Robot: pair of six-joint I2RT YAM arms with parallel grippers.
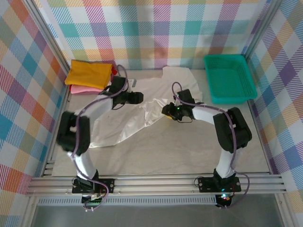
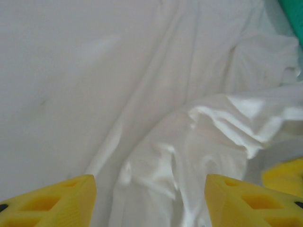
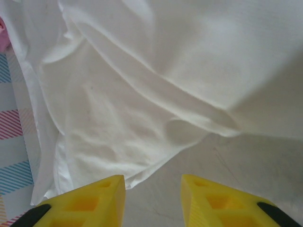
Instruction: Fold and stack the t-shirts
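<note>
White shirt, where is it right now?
In the top view the white shirt lies crumpled in the middle, between the folded stack at far left and the green basket at far right.

In the top view, the left arm (image 1: 73, 132) is seen rising from its base at 7 o'clock, bent at the elbow, and its forearm is stretched toward 2 o'clock. The left gripper (image 1: 137, 97) is pointed toward 3 o'clock. In the left wrist view, the left gripper (image 2: 149, 182) is seen with its yellow fingers (image 2: 57, 201) held wide apart.

The right arm (image 1: 232, 130) is raised from its base at 5 o'clock, and its forearm is run toward 10 o'clock. The right gripper (image 1: 165, 110) is aimed toward 9 o'clock, facing the left one. In the right wrist view, the right gripper (image 3: 152, 182) is seen with its fingers (image 3: 85, 203) parted by a narrower gap.
</note>
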